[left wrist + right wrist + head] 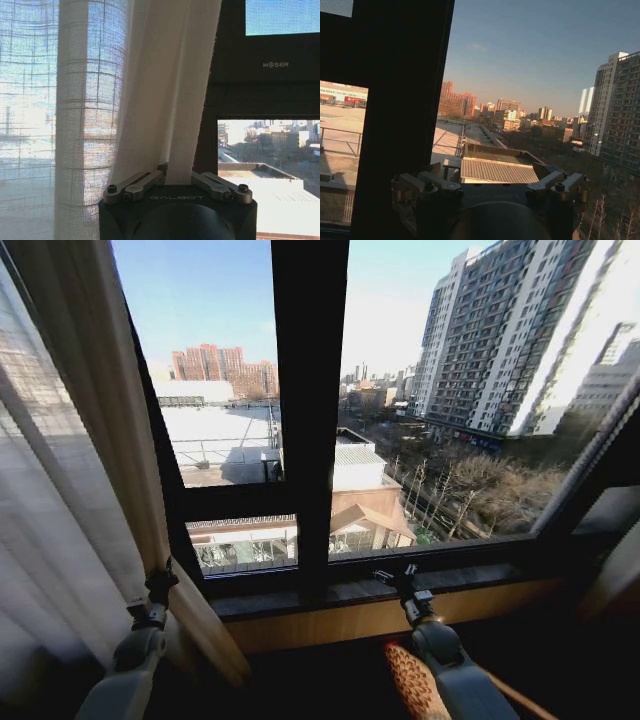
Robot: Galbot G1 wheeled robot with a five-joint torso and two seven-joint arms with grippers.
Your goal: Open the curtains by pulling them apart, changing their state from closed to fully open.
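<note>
Across the middle of the head view the window (400, 390) lies bare, both curtains (70, 470) drawn to the frame's edges, the left gripper (158, 585) pinching its panel, the right gripper (398, 578) spread empty; little seems left.

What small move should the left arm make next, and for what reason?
Probably keep drawing the left tool outward to the robot's left. It is shut on the left curtain, whose lower edge still slants across the window frame. The right tool hangs open, empty, before the glass.
</note>
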